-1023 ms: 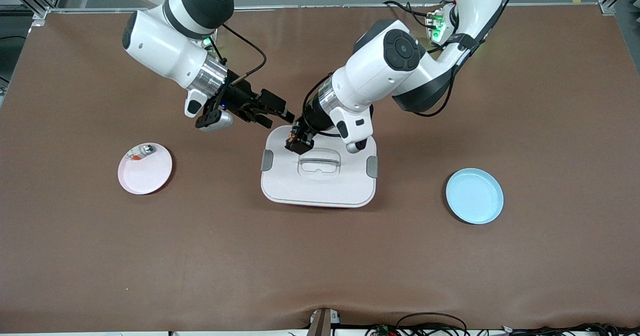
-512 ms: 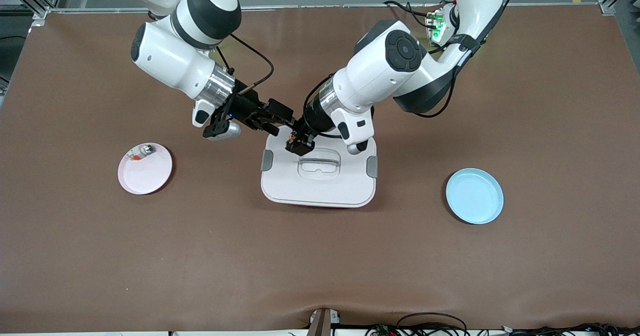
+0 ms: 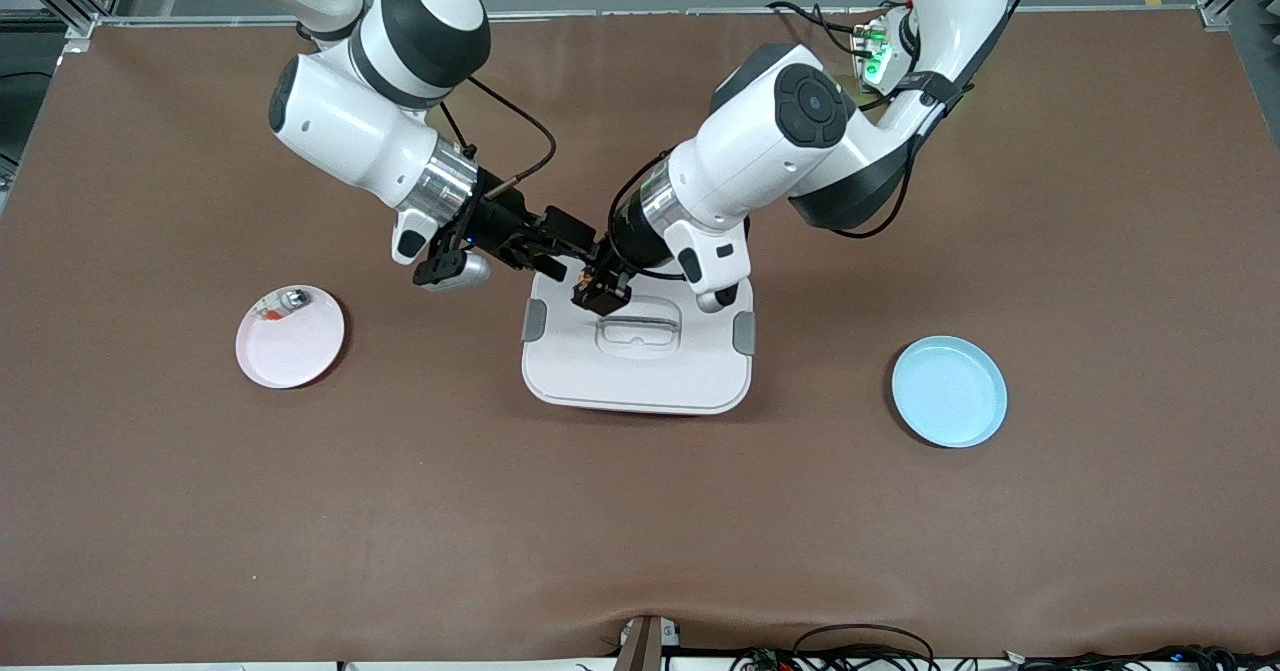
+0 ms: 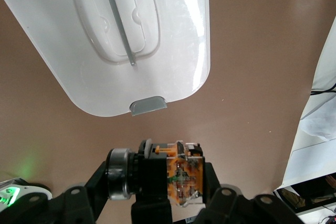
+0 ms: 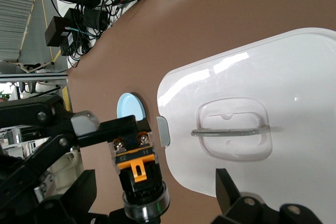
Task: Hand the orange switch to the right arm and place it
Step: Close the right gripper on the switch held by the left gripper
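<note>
The orange switch (image 3: 584, 277), a black body with a silver ring and an orange-tan end, is held in my left gripper (image 3: 598, 291) over the corner of the white lidded box (image 3: 640, 366) nearest the right arm's base. In the left wrist view the switch (image 4: 176, 174) sits gripped in my left gripper (image 4: 168, 187). My right gripper (image 3: 570, 251) is open and meets it from the right arm's end. In the right wrist view the switch (image 5: 137, 174) lies between the spread fingers of the right gripper (image 5: 155, 182), which stand apart from it.
A pink plate (image 3: 290, 346) with a small whitish-clear piece (image 3: 285, 301) lies toward the right arm's end. A light blue plate (image 3: 948, 391) lies toward the left arm's end. The box lid has a recessed handle (image 3: 638, 329).
My right gripper has moved toward the left gripper until its open fingers straddle the switch. The left gripper has stayed nearly still, holding the switch.
</note>
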You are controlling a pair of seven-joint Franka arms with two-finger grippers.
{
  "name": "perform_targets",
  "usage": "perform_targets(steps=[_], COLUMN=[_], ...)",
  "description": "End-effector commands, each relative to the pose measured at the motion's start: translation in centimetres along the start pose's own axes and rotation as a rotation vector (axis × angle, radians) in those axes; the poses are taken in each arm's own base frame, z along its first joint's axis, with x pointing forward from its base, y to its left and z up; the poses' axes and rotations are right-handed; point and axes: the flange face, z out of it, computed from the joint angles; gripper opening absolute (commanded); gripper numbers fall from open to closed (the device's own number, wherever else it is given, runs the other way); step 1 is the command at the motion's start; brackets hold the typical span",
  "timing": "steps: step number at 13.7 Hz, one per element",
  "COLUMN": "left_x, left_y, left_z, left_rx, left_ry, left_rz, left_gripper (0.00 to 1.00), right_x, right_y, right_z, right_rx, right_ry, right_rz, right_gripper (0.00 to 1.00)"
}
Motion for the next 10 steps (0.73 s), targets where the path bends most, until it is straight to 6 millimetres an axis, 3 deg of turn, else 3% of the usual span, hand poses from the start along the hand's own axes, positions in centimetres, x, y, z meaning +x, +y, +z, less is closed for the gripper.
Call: perform_targets(steps=[1,2,4,6,10], left_x=[-0.33,-0.34,-0.40,-0.27,-0.21], left_y=[0.43,0.41,0.31,0.35,0.35], left_z=[-0.06,-0.03,0.25,0.33,0.42], left_rx=[-0.005,-0.005,-0.001,0.000,0.001], left_ry=[-0.026,-0.025,-0.024,-0.023,-0.023], left_rz=[-0.025,-0.026,-0.046,-0.054,-0.056], left_gripper=[0.00,0.00,0.00,0.00,0.00], right_x=[0.45,0.47,0.62,0.66,0.67], right_y=[-0.73,-0.87,-1.04,-1.18,-1.51], right_z=[0.52,0.46,0.33,0.25,0.18], right_rx=[0.021,0.023,0.026,0.028,0.032], right_ry=[0.004,0.004,0.007,0.009,0.010], right_rz=[0.008,0.007,-0.006,-0.009,-0.016], right_gripper=[1.00,1.00,0.75,0.56,0.34])
